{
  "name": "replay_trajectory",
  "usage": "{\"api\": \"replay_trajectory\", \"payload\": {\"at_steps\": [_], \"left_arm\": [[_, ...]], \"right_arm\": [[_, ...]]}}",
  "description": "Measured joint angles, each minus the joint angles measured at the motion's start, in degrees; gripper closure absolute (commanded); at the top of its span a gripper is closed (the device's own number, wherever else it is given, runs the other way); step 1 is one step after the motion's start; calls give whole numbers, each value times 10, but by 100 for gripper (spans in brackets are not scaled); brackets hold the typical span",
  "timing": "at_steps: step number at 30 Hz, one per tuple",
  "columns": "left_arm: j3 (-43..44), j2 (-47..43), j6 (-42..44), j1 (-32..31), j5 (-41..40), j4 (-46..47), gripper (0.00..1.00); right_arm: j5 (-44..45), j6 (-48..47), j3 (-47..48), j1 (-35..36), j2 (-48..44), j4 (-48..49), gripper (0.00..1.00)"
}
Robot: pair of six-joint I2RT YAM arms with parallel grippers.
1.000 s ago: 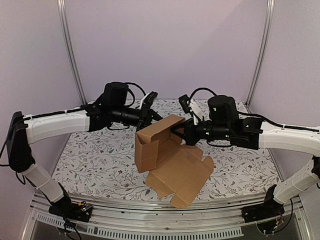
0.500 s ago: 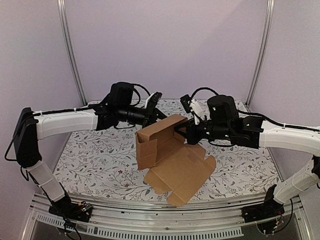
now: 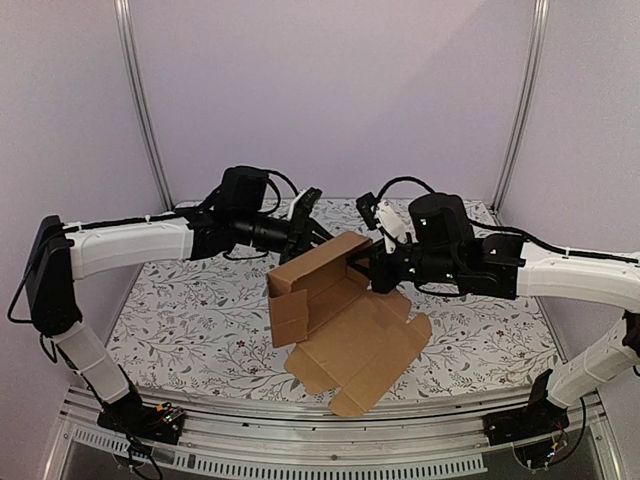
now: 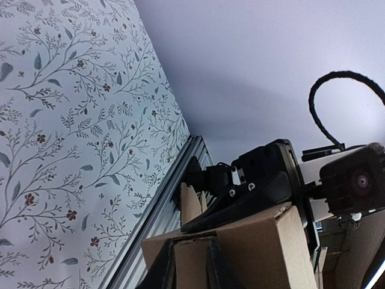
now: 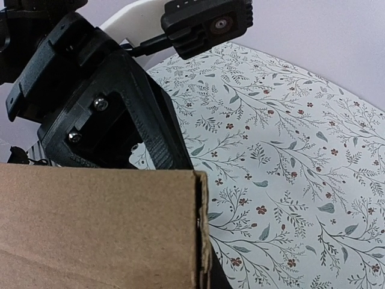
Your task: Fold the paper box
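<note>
Paper box (image 3: 335, 310): plain brown corrugated cardboard, unprinted, partly folded. Rear wall and left side panel stand upright, forming a shallow open tray; a folded flap shows on the left panel. The large lid panel with its flaps slopes down and forward, tilted, its lowest corner nearest the arm bases. The box hangs above the floral surface, between the two wrists, its upper rear edge at fingertip level on both sides
</note>
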Motion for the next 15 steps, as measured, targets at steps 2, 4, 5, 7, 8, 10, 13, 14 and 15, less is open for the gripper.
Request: {"api": "replay_trajectory", "payload": {"at_steps": [2,4,5,7,8,10,13,14,15], "left_arm": [[0,-7,11,3,-1,-27,74],[0,-15,25,10,-3,-54,70],[0,-20,31,13,-6,-70,69],[0,-29,46,21,-13,-98,66],[0,-33,52,27,-18,-113,66],[0,-44,67,41,-32,-146,64],[0,-60,87,60,-60,-192,64],[0,-66,94,67,-73,-210,63],[0,-73,101,72,-84,-225,63]], "right_arm": [[5,-3,0,3,2,0,100],[13,-5,0,5,2,1,100],[18,-7,0,5,2,1,100],[28,-7,0,5,2,0,100],[35,-8,0,5,2,-1,100],[50,-8,0,5,2,-3,100],[75,-9,0,5,2,-12,100],[85,-9,0,5,2,-17,100],[97,-9,0,5,2,-21,100]]}}
